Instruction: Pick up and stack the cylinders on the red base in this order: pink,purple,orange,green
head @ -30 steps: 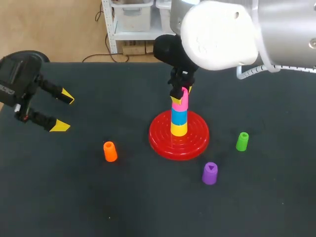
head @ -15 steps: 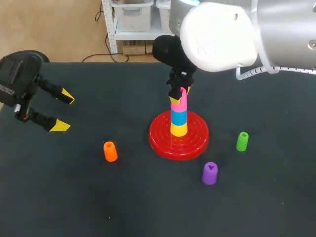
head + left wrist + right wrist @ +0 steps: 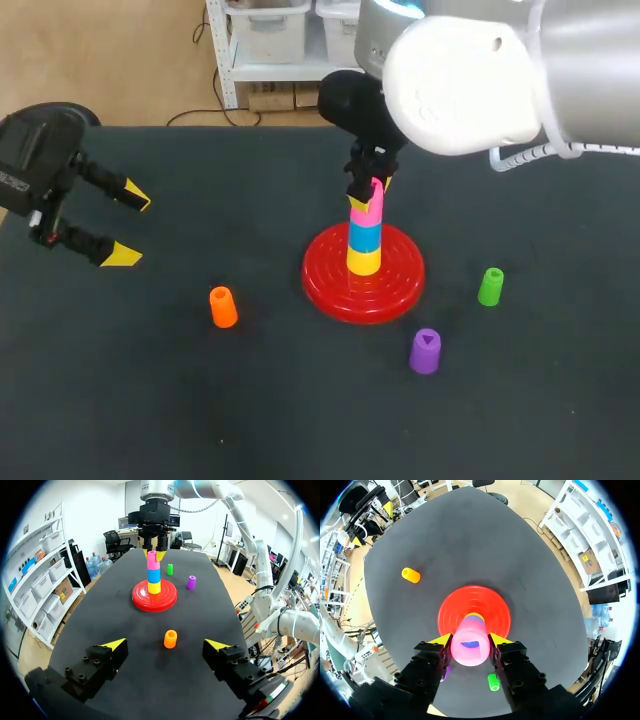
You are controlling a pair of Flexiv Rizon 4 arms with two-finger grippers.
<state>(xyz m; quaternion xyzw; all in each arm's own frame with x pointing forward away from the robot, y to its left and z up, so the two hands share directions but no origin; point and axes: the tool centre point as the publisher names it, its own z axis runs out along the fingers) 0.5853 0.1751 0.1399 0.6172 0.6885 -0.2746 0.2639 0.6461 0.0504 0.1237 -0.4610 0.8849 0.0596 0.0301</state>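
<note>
Operator: Step in hand?
Technician: Apparently seating the pink cylinder; the right gripper clamps it atop the stack on the red base, mid-table; the left gripper rests spread near the left edge.
Operator: Next move?
Technician: Probably release; lift clear; fetch the purple cylinder.

The dark table, seemingly covered with a matte mat, carries four things directly, seen from the head view. The red base sits near the middle. From it, the orange cylinder stands at 8 o'clock, the green cylinder at 3 o'clock, and the purple cylinder at 5 o'clock, all upright and apart from the base.
</note>
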